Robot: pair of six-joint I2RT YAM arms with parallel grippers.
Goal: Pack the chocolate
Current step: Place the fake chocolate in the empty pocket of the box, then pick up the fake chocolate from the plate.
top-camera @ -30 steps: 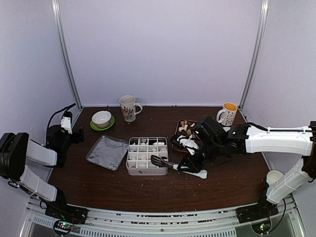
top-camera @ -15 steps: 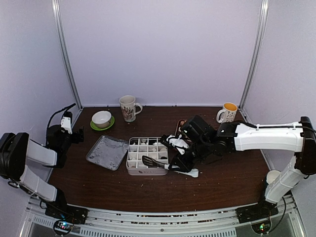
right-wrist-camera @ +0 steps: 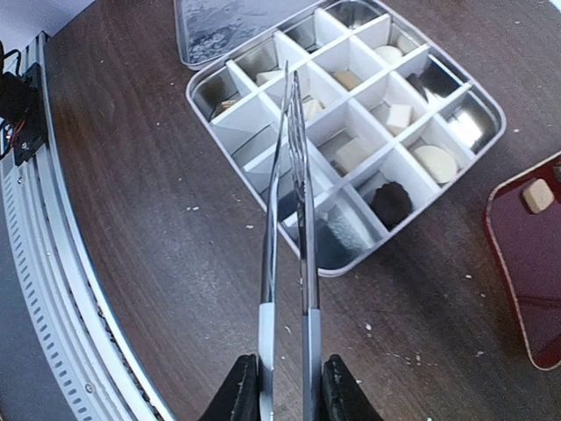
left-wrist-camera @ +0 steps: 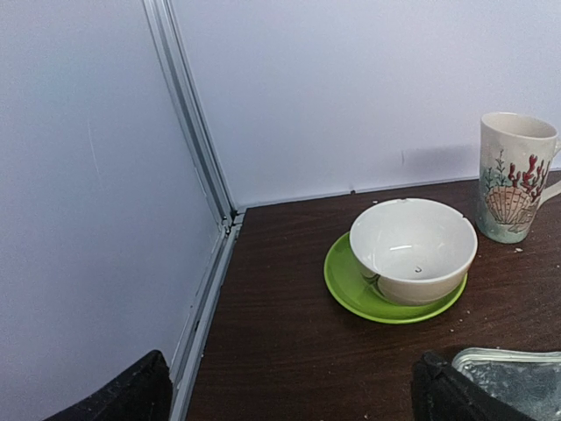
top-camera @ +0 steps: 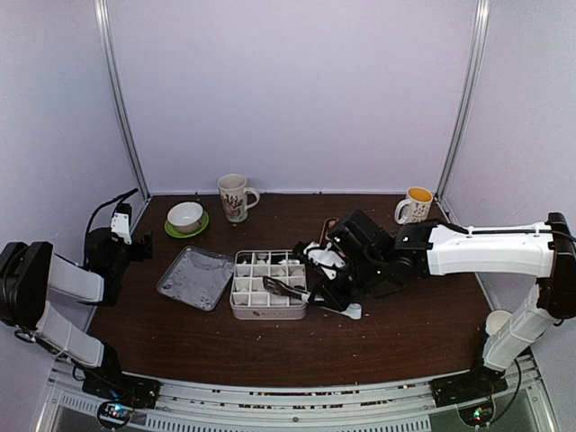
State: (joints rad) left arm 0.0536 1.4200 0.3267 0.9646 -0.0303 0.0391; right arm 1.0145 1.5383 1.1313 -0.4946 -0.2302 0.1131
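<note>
A white box (top-camera: pixel 267 312) with divided compartments sits mid-table. Chocolate lies in several cells: cream cubes (right-wrist-camera: pixel 399 116), a dark lump (right-wrist-camera: pixel 391 202) and a cream round (right-wrist-camera: pixel 436 162). A tan chocolate (right-wrist-camera: pixel 536 195) rests on the dark red tray (right-wrist-camera: pixel 526 289). My right gripper (right-wrist-camera: pixel 289 386) is shut on metal tongs (right-wrist-camera: pixel 298 175) by their pale handles. The tong arms reach over the box, nearly closed, and I see no piece between the tips. In the top view the right gripper (top-camera: pixel 335 292) sits just right of the box. My left gripper (left-wrist-camera: pixel 294 403) stands open and empty at the far left.
The box's metal lid (top-camera: pixel 195 277) lies left of the box. A white bowl (left-wrist-camera: pixel 412 250) on a green saucer (left-wrist-camera: pixel 346 285) and a shell-print mug (left-wrist-camera: pixel 513 175) stand at the back left. An orange-filled mug (top-camera: pixel 416 207) stands at the back right. Crumbs dot the table.
My right arm has swung left from the red tray, carrying the tongs, so their tips now hang over the box. The left arm has not moved.
</note>
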